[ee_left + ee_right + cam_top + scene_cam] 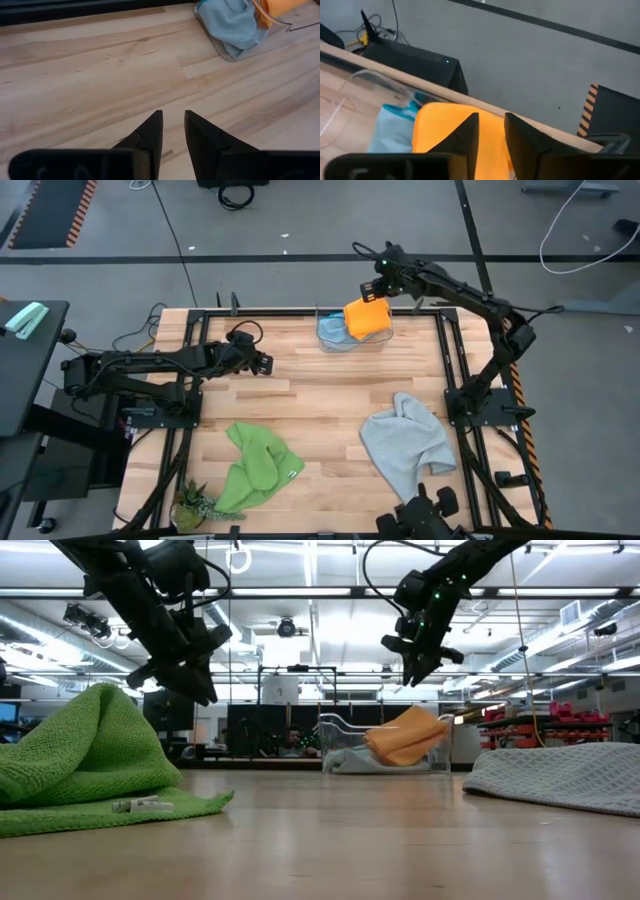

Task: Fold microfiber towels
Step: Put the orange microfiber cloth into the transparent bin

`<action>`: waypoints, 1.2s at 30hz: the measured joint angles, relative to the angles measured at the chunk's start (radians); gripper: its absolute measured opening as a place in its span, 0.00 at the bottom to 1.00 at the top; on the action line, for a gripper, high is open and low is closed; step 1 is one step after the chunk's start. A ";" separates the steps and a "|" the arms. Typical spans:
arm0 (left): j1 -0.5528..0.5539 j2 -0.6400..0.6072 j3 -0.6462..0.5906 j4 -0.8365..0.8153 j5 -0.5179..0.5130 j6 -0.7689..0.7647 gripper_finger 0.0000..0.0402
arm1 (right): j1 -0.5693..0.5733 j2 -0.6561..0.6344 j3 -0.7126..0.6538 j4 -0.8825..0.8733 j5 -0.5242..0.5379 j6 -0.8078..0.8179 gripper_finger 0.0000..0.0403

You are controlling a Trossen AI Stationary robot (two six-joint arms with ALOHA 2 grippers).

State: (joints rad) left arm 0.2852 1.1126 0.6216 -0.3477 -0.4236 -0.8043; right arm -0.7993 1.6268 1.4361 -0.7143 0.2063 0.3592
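Green towel, small unreadable label

- blue towel mostly buried under the folded orange towel in the clear bin, only one side shows
- left wrist view crops that bin at the frame corner
- green towel runs off the low view's edge, so does the grey towel
- small white label on the green towel, too tiny to read
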 joint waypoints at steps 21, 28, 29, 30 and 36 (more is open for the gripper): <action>-0.016 0.000 0.000 0.005 0.011 -0.050 0.23 | -0.016 0.180 -0.020 -0.135 -0.062 -0.124 0.01; -0.026 0.000 0.000 0.004 0.013 -0.050 0.21 | -0.008 0.246 -0.020 -0.131 -0.045 -0.125 0.01; -0.026 0.000 0.000 0.005 0.013 -0.050 0.21 | -0.010 0.245 -0.020 -0.127 -0.044 -0.126 0.01; -0.026 0.000 0.000 0.005 0.013 -0.050 0.21 | -0.010 0.241 -0.020 -0.124 -0.041 -0.127 0.01; -0.026 0.000 0.000 0.004 0.013 -0.048 0.22 | -0.023 0.183 -0.002 -0.139 -0.005 -0.135 0.01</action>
State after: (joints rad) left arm 0.2596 1.1126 0.6216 -0.3435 -0.4107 -0.8526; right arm -0.8222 1.8100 1.4343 -0.8532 0.2015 0.2238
